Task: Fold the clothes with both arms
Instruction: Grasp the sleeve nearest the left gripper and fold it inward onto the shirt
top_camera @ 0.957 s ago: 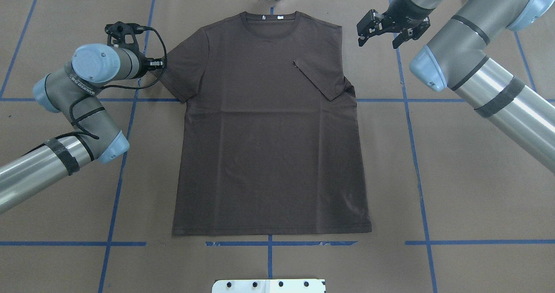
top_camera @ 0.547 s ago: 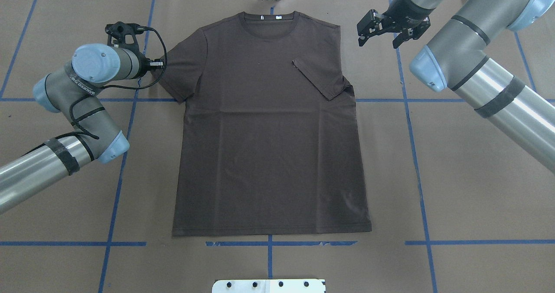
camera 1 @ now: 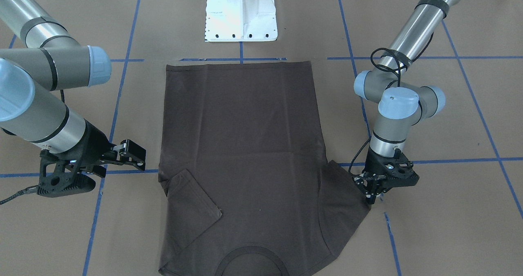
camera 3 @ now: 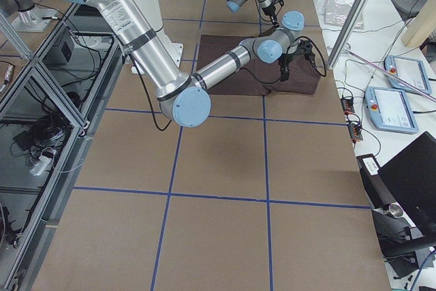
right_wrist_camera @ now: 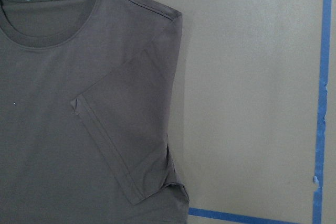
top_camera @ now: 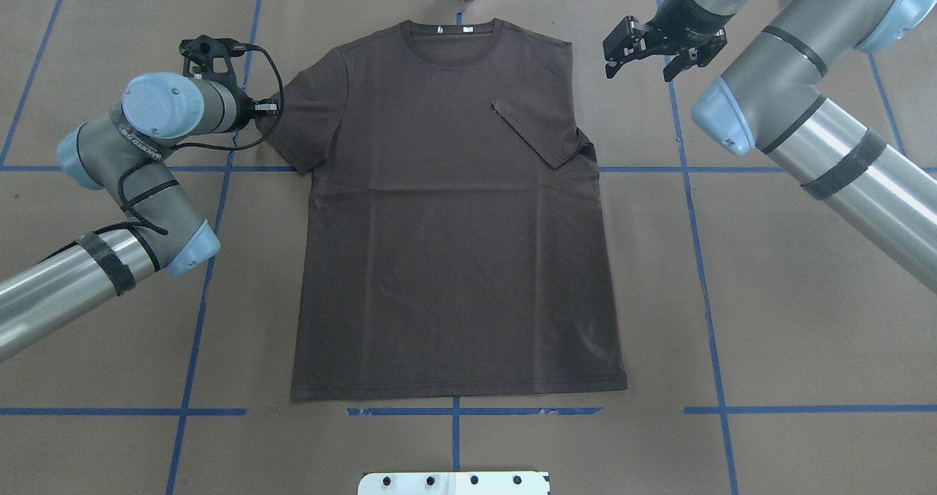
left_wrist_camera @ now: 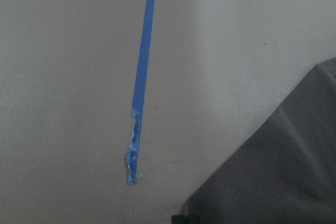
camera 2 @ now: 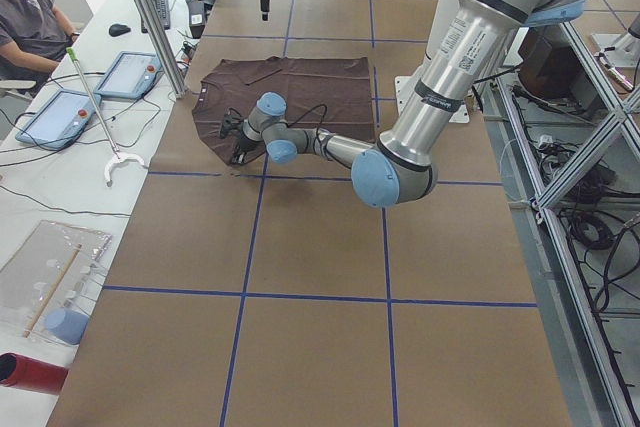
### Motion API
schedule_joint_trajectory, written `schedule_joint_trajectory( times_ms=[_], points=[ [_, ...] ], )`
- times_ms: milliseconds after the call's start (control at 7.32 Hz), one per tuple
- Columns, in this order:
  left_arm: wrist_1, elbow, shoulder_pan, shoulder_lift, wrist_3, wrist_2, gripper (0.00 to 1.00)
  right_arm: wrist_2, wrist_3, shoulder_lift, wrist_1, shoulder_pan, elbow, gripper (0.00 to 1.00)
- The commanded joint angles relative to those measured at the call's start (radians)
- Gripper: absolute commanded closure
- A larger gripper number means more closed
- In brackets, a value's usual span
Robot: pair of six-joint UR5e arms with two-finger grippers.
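Observation:
The dark brown T-shirt (top_camera: pixel 454 246) lies flat on the brown paper, collar (top_camera: pixel 454 41) away from the robot. One sleeve (top_camera: pixel 538 125) is folded in over the chest; the right wrist view looks down on that sleeve (right_wrist_camera: pixel 126 129). The other sleeve (top_camera: pixel 311 114) lies spread out. My left gripper (camera 1: pixel 372 196) points down at that sleeve's outer edge, fingers together on the fabric. In the overhead view the left gripper (top_camera: pixel 269 107) is plainly visible beyond its wrist. My right gripper (top_camera: pixel 638 72) hangs open and empty above the paper, beside the shoulder of the folded side.
A white base plate (top_camera: pixel 454 482) sits at the near edge, just beyond the shirt's hem. Blue tape lines (top_camera: pixel 703 261) cross the paper. In the exterior left view, a seated person (camera 2: pixel 25 17), tablets (camera 2: pixel 125 72) and a metal post (camera 2: pixel 150 17) stand past the collar end.
The upper part of the shirt has slid slightly toward the left arm, and the left wrist has barely moved. The right gripper has stayed put and open.

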Motion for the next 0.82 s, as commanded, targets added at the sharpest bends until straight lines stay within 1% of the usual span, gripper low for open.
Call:
schedule_joint_trajectory(
  times_ms=[0,137,273,410,547,683],
  points=[
    [0.178,-0.062,-0.025,-0.106,0.002,-0.08,1.0,0.0,0.0,0.0,0.002,0.0,0.0,0.0],
    [0.289,-0.09,-0.024,-0.18,-0.001,-0.082,1.0,0.0,0.0,-0.002,0.002,0.0,0.0,0.0],
    [0.309,-0.089,-0.021,-0.226,-0.018,-0.082,1.0,0.0,0.0,-0.002,0.002,-0.002,0.0,0.0],
    [0.302,-0.07,0.011,-0.251,-0.079,-0.079,1.0,0.0,0.0,-0.003,0.002,-0.002,-0.001,0.0],
    [0.297,0.024,0.049,-0.335,-0.133,-0.073,1.0,0.001,0.0,-0.006,0.003,-0.003,-0.002,0.0],
    [0.293,0.09,0.08,-0.383,-0.171,-0.071,1.0,0.0,0.0,-0.009,0.003,-0.005,-0.003,0.0]
  ],
)
